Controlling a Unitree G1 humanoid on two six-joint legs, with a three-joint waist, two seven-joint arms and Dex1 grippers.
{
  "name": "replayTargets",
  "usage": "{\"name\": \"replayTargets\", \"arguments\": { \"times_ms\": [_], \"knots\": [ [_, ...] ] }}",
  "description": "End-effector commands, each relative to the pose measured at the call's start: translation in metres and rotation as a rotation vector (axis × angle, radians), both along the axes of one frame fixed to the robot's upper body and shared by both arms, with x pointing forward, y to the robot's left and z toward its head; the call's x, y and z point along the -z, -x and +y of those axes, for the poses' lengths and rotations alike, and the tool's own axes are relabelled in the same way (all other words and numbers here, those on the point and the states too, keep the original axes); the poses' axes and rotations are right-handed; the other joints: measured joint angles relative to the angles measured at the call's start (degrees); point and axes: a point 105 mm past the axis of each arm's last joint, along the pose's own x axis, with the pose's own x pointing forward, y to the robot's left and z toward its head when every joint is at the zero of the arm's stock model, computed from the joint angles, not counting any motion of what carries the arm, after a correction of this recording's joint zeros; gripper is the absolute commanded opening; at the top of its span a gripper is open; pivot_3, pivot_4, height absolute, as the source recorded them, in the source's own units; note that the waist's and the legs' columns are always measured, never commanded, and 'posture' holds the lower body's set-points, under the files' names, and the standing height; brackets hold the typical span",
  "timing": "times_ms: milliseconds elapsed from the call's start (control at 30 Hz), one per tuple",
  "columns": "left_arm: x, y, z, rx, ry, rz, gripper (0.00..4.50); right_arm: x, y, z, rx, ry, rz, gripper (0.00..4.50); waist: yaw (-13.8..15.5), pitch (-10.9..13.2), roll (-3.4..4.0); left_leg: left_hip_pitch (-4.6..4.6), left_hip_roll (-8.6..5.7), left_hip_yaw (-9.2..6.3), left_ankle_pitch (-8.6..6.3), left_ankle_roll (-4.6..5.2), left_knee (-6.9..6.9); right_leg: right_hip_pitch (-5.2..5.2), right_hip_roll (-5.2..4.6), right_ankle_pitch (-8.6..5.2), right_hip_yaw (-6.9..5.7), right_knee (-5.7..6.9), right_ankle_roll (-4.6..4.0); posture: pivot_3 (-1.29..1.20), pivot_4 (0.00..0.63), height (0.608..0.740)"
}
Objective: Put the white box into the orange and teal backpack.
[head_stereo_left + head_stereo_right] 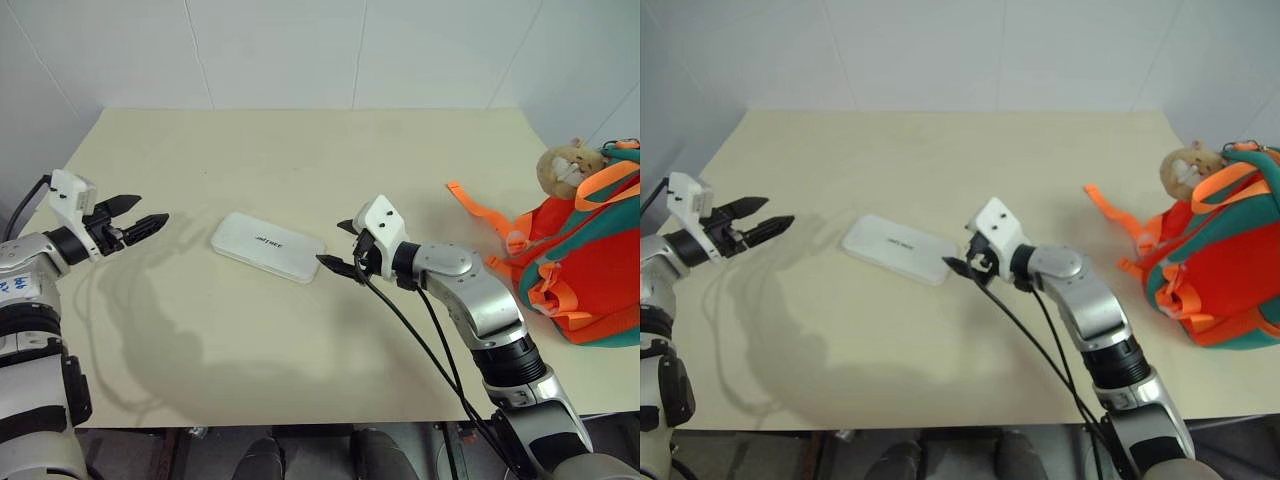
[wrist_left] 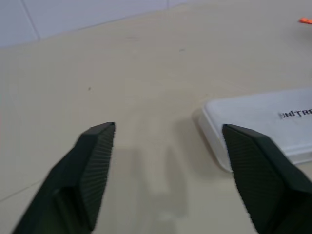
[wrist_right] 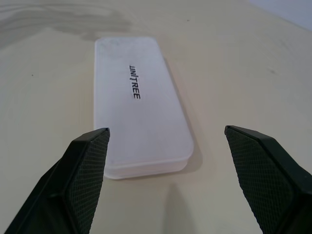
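While the white box [image 1: 267,246], flat, round-cornered and dark-lettered, lies on the counter [image 1: 300,150] just ahead of the gaping right pincer [image 1: 340,247], the less widely spread left pincer [image 1: 133,218] hovers beyond its other end and the orange and teal backpack [image 1: 580,270] sits well behind the right pincer.

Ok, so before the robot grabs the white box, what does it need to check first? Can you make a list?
1. White box lying flat on the table with nothing on it: ok.
2. Right gripper jaws open wide enough for the box's end: ok; in the right wrist view they stand either side of it.
3. Right gripper touching the box: no; its lower tip hovers just short of the box's near end.
4. Left gripper jaws open and aimed at the box's other end: ok, but a gap of bare table remains.
5. Orange and teal backpack within view at the table's right: ok.
6. Backpack opening unzipped and ready: cannot tell.
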Motion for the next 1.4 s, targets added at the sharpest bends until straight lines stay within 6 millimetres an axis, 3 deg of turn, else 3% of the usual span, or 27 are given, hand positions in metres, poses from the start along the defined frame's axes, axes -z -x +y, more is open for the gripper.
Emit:
{"name": "replayTargets", "arguments": {
  "times_ms": [33, 167, 233, 300, 533, 633, 667, 767, 900, 1100, 1267, 1333, 1400],
  "knots": [
    [-0.011, -0.007, -0.002, -0.018, 0.001, -0.029, 2.38, -0.005, -0.001, 0.001, 0.023, 0.013, -0.033, 4.5, -0.19, 0.0, 0.0, 0.0, 0.0, 0.0, 0.0, 0.0, -0.01, -0.01, 0.0, 0.0, 0.0, 0.01, 0.0, 0.0, 0.15, 0.74],
    [-0.011, -0.012, -0.007, -0.018, 0.004, -0.029, 1.13, 0.003, -0.003, -0.001, 0.044, 0.058, -0.024, 4.5, -0.36, 0.0, -0.01, 0.0, 0.0, 0.01, 0.0, 0.0, -0.02, -0.04, 0.0, 0.0, -0.02, 0.03, 0.0, 0.0, 0.15, 0.74],
    [-0.008, -0.015, -0.007, -0.047, -0.001, -0.034, 0.43, 0.011, -0.009, -0.004, 0.078, 0.091, -0.011, 4.1, -0.43, -0.01, -0.02, 0.0, 0.0, 0.02, 0.0, 0.0, -0.02, -0.04, 0.0, 0.0, -0.03, 0.03, 0.0, 0.0, 0.15, 0.74],
    [-0.004, -0.02, -0.002, -0.117, 0.002, -0.019, 0.0, 0.015, -0.017, -0.01, 0.146, 0.119, -0.018, 3.62, -0.33, -0.01, -0.04, 0.0, 0.0, 0.02, 0.0, 0.0, -0.02, -0.04, 0.0, 0.0, -0.03, 0.03, 0.0, 0.0, 0.15, 0.74],
    [0.02, -0.028, -0.001, -0.194, 0.002, 0.1, 0.0, 0.029, -0.023, 0.001, 0.151, 0.166, 0.016, 1.17, -0.27, -0.01, -0.07, 0.0, -0.01, 0.03, 0.0, 0.01, 0.0, -0.09, 0.0, 0.01, -0.03, 0.14, 0.01, 0.0, 0.15, 0.74],
    [0.027, -0.031, -0.007, -0.195, 0.01, 0.137, 0.0, 0.031, -0.02, 0.01, 0.121, 0.161, 0.024, 0.27, -0.25, -0.01, -0.07, 0.0, -0.02, 0.03, 0.0, 0.0, 0.0, -0.09, 0.0, 0.01, -0.05, 0.15, 0.01, 0.0, 0.15, 0.74],
    [0.03, -0.033, -0.009, -0.199, 0.015, 0.155, 0.0, 0.031, -0.019, 0.011, 0.116, 0.162, 0.024, 0.17, -0.25, -0.01, -0.07, 0.0, -0.03, 0.03, 0.0, 0.0, 0.01, -0.09, 0.0, 0.01, -0.05, 0.15, 0.01, 0.0, 0.15, 0.74],
    [0.035, -0.034, -0.012, -0.204, 0.025, 0.188, 0.0, 0.032, -0.018, 0.014, 0.111, 0.163, 0.023, 0.12, -0.25, -0.02, -0.07, 0.0, -0.04, 0.02, 0.0, 0.0, 0.0, -0.1, 0.0, 0.01, -0.07, 0.17, 0.01, 0.0, 0.15, 0.74],
    [0.039, -0.036, -0.031, -0.126, 0.15, 0.264, 0.0, 0.029, -0.015, 0.019, 0.091, 0.15, 0.021, 0.12, -0.25, -0.02, -0.08, 0.0, -0.04, 0.02, 0.0, 0.0, 0.0, -0.1, 0.0, 0.01, -0.08, 0.17, 0.01, 0.0, 0.15, 0.74],
    [0.036, -0.043, -0.036, -0.16, 0.261, 0.269, 0.0, 0.032, -0.011, 0.02, 0.084, 0.149, 0.035, 0.12, -0.57, -0.03, -0.09, 0.0, -0.03, 0.02, 0.0, 0.0, 0.02, -0.12, 0.0, 0.01, -0.1, 0.21, 0.01, 0.0, 0.15, 0.74],
    [0.034, -0.048, -0.037, -0.189, 0.163, 0.216, 0.0, 0.035, -0.006, 0.023, 0.049, 0.178, 0.058, 0.12, -0.66, -0.03, -0.1, 0.0, -0.04, 0.02, 0.02, -0.03, 0.01, -0.13, -0.02, 0.01, -0.11, 0.21, 0.01, 0.0, 0.15, 0.74],
    [0.036, -0.048, -0.038, -0.19, 0.212, 0.232, 0.0, 0.035, -0.005, 0.023, 0.047, 0.183, 0.058, 0.84, -0.72, -0.03, -0.11, 0.0, -0.04, 0.02, 0.02, -0.05, 0.01, -0.13, -0.02, 0.01, -0.12, 0.21, 0.01, 0.0, 0.15, 0.74],
    [0.035, -0.048, -0.037, -0.196, 0.23, 0.225, 0.38, 0.034, -0.004, 0.024, 0.043, 0.175, 0.053, 1.33, -0.79, -0.03, -0.11, 0.0, -0.04, 0.03, 0.02, -0.04, 0.01, -0.13, -0.02, 0.01, -0.11, 0.21, 0.01, 0.0, 0.15, 0.74]
  ]
}}
